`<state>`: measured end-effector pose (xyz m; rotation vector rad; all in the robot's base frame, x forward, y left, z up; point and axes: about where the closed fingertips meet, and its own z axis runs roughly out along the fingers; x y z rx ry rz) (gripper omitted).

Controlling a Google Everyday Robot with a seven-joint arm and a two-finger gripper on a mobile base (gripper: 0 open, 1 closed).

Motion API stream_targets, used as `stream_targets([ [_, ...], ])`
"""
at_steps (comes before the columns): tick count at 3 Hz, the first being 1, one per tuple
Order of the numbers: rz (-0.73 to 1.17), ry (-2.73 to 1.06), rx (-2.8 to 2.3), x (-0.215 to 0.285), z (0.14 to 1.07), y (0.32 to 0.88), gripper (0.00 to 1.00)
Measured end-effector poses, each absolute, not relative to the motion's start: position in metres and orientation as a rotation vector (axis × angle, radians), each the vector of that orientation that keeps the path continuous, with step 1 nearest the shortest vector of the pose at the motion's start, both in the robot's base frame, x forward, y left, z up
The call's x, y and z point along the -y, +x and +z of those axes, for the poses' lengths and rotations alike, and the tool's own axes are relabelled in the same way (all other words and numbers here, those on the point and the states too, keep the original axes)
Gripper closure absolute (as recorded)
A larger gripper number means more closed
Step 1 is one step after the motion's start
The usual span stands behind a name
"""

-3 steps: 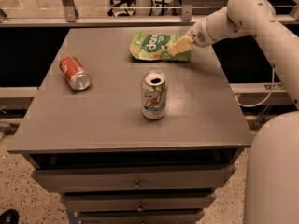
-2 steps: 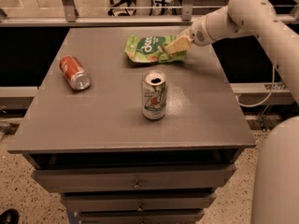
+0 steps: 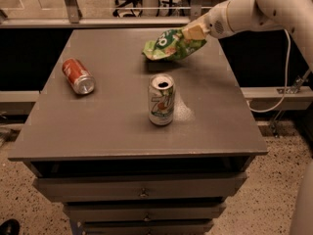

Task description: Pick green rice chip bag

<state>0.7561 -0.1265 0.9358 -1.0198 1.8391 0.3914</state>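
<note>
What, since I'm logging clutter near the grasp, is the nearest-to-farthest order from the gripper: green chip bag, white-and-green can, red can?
1. Crinkly light-green chip bag: held in the gripper, above the far right of the table.
2. Upright white-and-green soda can: mid-table.
3. Red soda can on its side: left.

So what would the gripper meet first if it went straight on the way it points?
The gripper, jaws shut on the green rice chip bag, points toward the picture's left, slightly down. Past the bag, probably bare table; the red can lies along that line, but depth is unclear.
</note>
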Motion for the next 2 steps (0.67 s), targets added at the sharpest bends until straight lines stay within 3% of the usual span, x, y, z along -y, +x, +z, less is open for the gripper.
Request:
stream_targets([
  [2,0.39,-0.959,-1.769,0.135,0.994,0.734,1.0],
])
